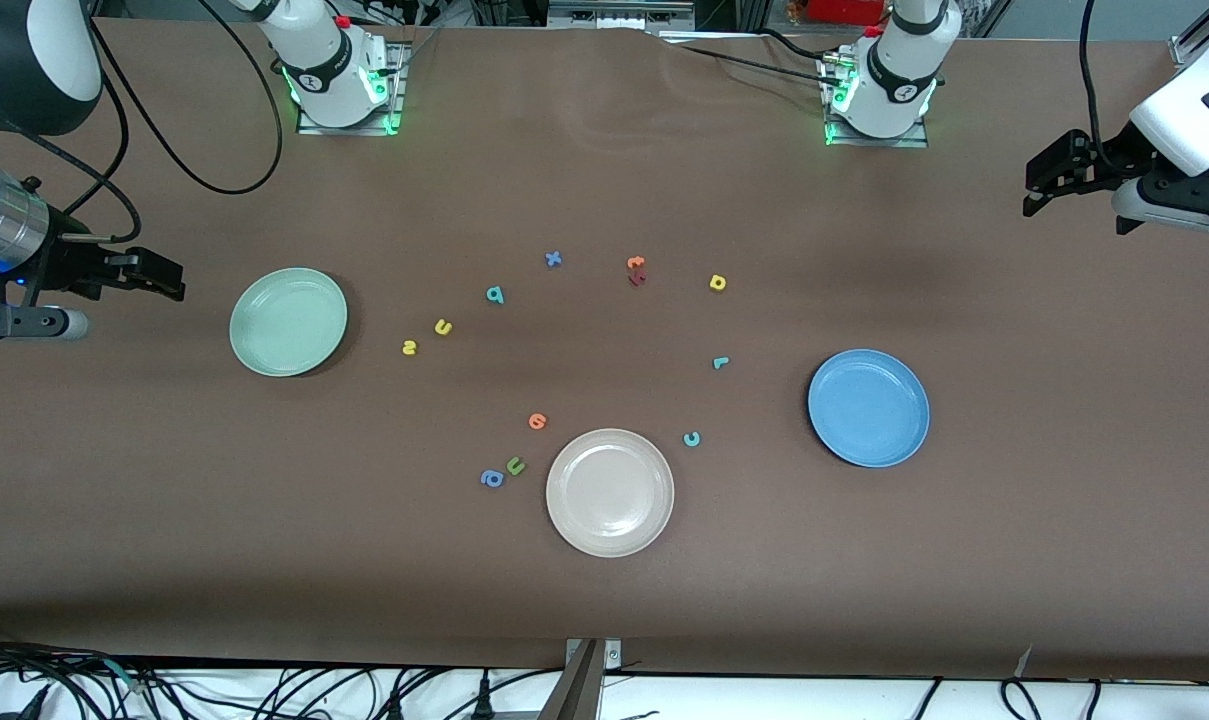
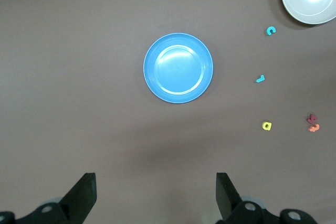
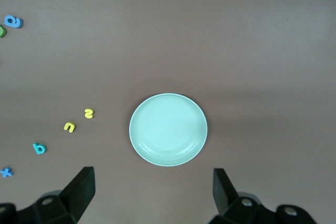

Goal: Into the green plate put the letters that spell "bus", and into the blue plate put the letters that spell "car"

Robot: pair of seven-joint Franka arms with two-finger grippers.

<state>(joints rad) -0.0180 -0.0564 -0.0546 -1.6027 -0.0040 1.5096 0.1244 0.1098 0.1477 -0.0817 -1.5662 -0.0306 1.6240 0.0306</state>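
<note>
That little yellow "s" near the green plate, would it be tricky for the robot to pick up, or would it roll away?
The yellow "s" lies flat on the table, so it probably won't roll. It looks tiny and thin, likely very light, so a nudge may slide it. Sitting so low, it probably gives the jaws little to pinch.

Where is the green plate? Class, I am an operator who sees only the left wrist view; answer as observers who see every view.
Observer: The green plate lies empty toward the right arm's end of the table.
Operator: And the "bus" letters?
Observer: The yellow s, yellow u and teal b lie in a row beside that plate.
Operator: Where are the grippers?
Observer: The right gripper hangs at the right arm's end, jaws open, empty; the left gripper likewise at the left arm's end.
</note>
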